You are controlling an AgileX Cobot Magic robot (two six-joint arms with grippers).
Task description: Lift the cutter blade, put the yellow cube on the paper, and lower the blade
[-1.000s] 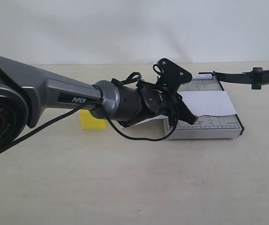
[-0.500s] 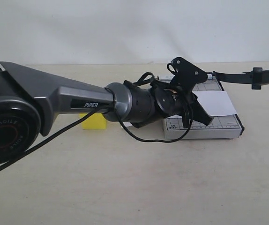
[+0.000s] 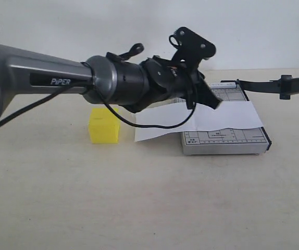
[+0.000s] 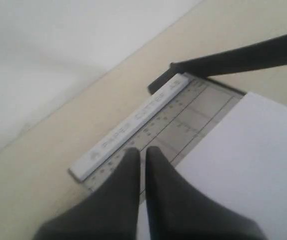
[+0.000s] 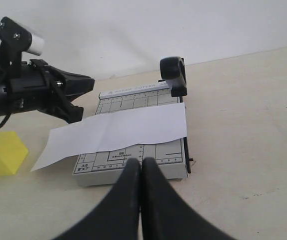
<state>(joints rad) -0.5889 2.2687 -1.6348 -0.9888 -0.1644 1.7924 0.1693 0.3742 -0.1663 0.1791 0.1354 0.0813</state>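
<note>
The yellow cube (image 3: 104, 125) sits on the table left of the grey gridded cutter base (image 3: 227, 140), also seen as the yellow cube (image 5: 2, 153). The white paper (image 3: 201, 117) lies across the base and overhangs its left side. The black cutter blade (image 3: 266, 86) stands lifted off the base, its thick handle (image 5: 173, 75) sticking out well to the right, past the far right corner. My left gripper (image 3: 214, 100) hovers shut and empty over the paper's left part; its fingertips (image 4: 129, 152) point at the ruler strip. My right gripper (image 5: 142, 162) is shut, empty, in front of the base.
The left arm (image 3: 61, 83) stretches from the left edge over the cube, with a loose cable (image 3: 154, 124) hanging under the wrist. A white wall (image 3: 149, 26) closes off the back of the beige table (image 3: 149, 198).
The left arm has risen and its gripper has lifted from the base's front edge to above the paper, uncovering the cube and the paper's left end. Blade and cube are unmoved.
</note>
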